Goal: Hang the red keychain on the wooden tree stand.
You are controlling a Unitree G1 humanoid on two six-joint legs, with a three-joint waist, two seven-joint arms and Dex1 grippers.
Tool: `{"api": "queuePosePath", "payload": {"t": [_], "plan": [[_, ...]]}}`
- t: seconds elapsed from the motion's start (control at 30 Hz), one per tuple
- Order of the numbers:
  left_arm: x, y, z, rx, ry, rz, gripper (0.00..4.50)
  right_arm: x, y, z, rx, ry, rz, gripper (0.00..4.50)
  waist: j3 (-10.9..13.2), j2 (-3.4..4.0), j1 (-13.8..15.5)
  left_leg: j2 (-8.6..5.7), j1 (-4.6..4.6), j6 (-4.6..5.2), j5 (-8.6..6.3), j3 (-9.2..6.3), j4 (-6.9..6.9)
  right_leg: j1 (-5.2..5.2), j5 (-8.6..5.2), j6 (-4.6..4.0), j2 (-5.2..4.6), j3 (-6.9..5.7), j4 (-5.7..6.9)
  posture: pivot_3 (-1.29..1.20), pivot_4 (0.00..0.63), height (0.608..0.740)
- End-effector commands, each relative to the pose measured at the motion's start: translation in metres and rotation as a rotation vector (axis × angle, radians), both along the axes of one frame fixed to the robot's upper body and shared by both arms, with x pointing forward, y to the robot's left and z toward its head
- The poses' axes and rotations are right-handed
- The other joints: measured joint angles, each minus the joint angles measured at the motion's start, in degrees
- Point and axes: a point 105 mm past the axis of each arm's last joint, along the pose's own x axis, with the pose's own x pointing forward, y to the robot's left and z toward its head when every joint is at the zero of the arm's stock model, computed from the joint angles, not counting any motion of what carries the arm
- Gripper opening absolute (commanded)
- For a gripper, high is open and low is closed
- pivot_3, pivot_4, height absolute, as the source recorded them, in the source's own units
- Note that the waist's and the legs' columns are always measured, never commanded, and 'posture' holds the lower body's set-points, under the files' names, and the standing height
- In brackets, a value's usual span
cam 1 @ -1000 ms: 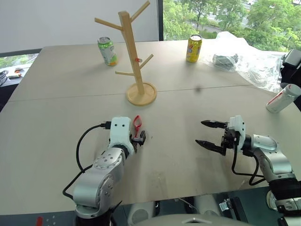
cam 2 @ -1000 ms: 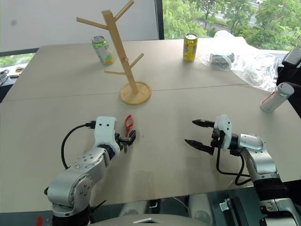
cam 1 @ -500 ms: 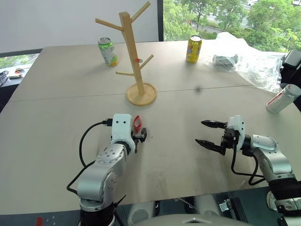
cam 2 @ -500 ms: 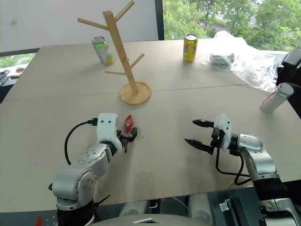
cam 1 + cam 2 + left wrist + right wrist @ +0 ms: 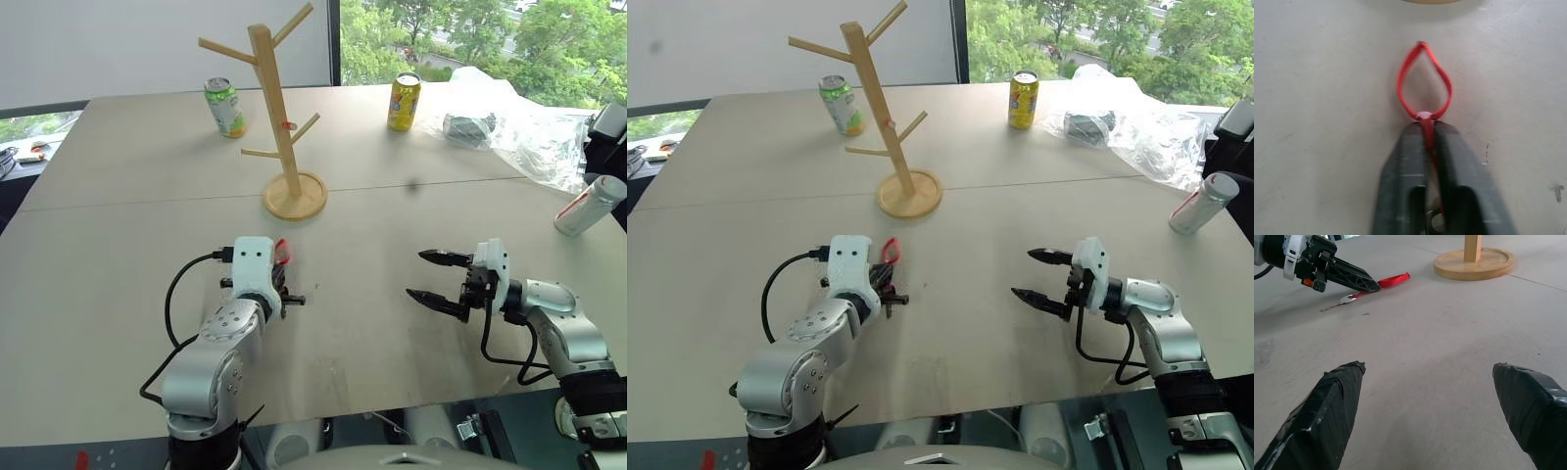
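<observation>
Pinching the red keychain point(image 5: 1424, 88) between 2 black fingers pressed together, left gripper point(image 5: 1426, 128) low over the beige table point(image 5: 118, 196), at about 7 o'clock in the head views. Red loop poking out past the fingertips and lying flat on the tabletop, strap clamped just behind the small pale bead where the loop closes; key trailing on the table under the gripper, seen as a silvery sliver in the right wrist view. Loop tip aimed toward the round base of the wooden tree stand point(image 5: 279, 117), near but apart from it, at about 12 o'clock from the gripper. Stand upright near the middle of the table, slanted pegs bare. Right gripper point(image 5: 428, 277) at about 4 o'clock, fingers spread wide with nothing between them, held just above the table and pointing across toward the left gripper, well apart from it. Green can point(image 5: 224, 107) at 11 o'clock of the stand, yellow can point(image 5: 403, 101) at 2 o'clock, crumpled clear plastic point(image 5: 509, 117) beyond at the far right, white-and-red bottle point(image 5: 590, 204) standing at the right edge.
</observation>
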Motion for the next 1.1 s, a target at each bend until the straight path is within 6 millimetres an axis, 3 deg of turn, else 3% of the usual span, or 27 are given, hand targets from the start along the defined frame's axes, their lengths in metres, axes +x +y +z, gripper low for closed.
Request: {"api": "queuePosePath", "payload": {"t": [0.03, 0.2, 0.3, 0.37, 0.47, 0.63, 0.87, 1.1], "plan": [[0.003, 0.000, 0.008, -0.002, -0.036, -0.004, 0.05, 0.000, 0.001, 0.011, 0.015, -0.041, -0.002, 4.50, 0.0, 0.00, 0.0, 0.00, 0.00, 0.00, 0.00, 0.00, 0.00, 0.00, 0.00, 0.00, 0.00, 0.00, 0.00, 0.00, 0.150, 0.740], [0.007, -0.003, 0.018, -0.027, -0.107, -0.015, 0.05, 0.006, -0.001, 0.015, 0.019, -0.065, -0.026, 4.50, 0.0, -0.02, 0.0, 0.00, 0.00, 0.00, 0.00, 0.00, 0.00, 0.00, 0.00, 0.00, 0.00, 0.00, 0.00, 0.00, 0.150, 0.740], [0.004, 0.001, 0.059, 0.025, -0.393, -0.037, 0.05, 0.013, -0.001, 0.029, 0.035, -0.107, -0.046, 4.50, 0.0, -0.06, 0.0, 0.01, 0.00, 0.00, 0.00, 0.00, 0.00, 0.00, 0.01, -0.01, -0.02, 0.00, 0.00, 0.00, 0.150, 0.740], [-0.009, 0.003, 0.086, 0.069, -0.609, -0.071, 0.05, 0.017, 0.002, 0.046, 0.065, -0.138, -0.045, 4.50, 0.0, -0.06, -0.3, 0.03, 0.00, -0.02, -0.01, 0.04, -0.03, -0.02, 0.01, -0.04, -0.04, 0.04, -0.01, 0.00, 0.150, 0.740], [-0.022, 0.003, 0.110, 0.064, -0.810, -0.083, 0.05, 0.016, 0.012, 0.074, 0.113, -0.178, 0.002, 4.50, 0.1, -0.06, -0.1, 0.04, 0.00, -0.03, -0.01, 0.08, -0.15, -0.04, 0.02, -0.07, -0.18, 0.02, -0.12, 0.00, 0.150, 0.740], [-0.018, -0.022, 0.137, 0.093, -0.984, -0.178, 0.05, 0.006, 0.028, 0.137, 0.239, -0.217, 0.091, 4.50, 0.1, -0.09, 0.3, -0.02, -0.10, -0.02, -0.01, -0.02, -0.10, 0.00, 0.04, -0.05, -0.34, -0.22, -0.21, 0.00, 0.150, 0.740], [0.006, -0.033, 0.156, 0.120, -1.048, -0.173, 0.05, 0.013, 0.030, 0.176, 0.287, -0.238, 0.088, 4.50, 0.1, -0.12, 0.1, -0.05, -0.17, 0.04, -0.02, -0.08, -0.13, 0.00, 0.04, -0.03, -0.23, -0.29, -0.28, 0.00, 0.150, 0.740], [0.033, -0.031, 0.145, 0.149, -0.969, -0.136, 0.05, 0.017, 0.030, 0.185, 0.288, -0.252, 0.080, 4.50, 0.1, -0.13, 0.0, -0.06, -0.22, 0.06, -0.02, -0.09, -0.12, 0.00, 0.16, 0.22, -0.16, -0.31, -0.31, 0.00, 0.150, 0.740]]}}
